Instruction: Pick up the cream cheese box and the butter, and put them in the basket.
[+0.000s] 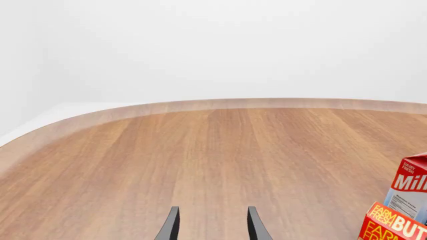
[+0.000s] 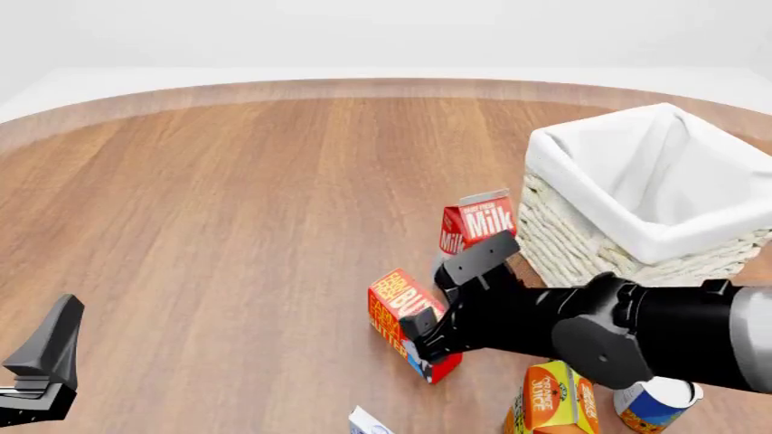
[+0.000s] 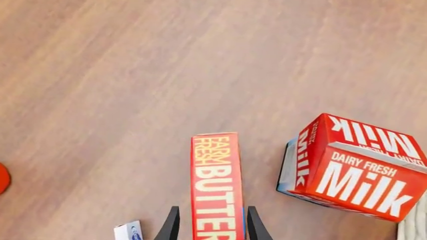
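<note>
Right gripper [image 3: 208,225] is sitting over the butter [image 3: 216,185] right now, one jaw on each side of the box, still open and not gripping it. The butter is lying on the tabletop [image 2: 241,199], just beside the milk carton [image 2: 479,221] and near the basket [image 2: 652,194]. The cream cheese box [image 2: 368,422] is peeking in at the near edge, close to the orange juice carton [image 2: 552,398] and the tin can [image 2: 654,402]. Left gripper [image 1: 212,224] is hanging low over bare wood with its jaws apart, holding nothing.
</note>
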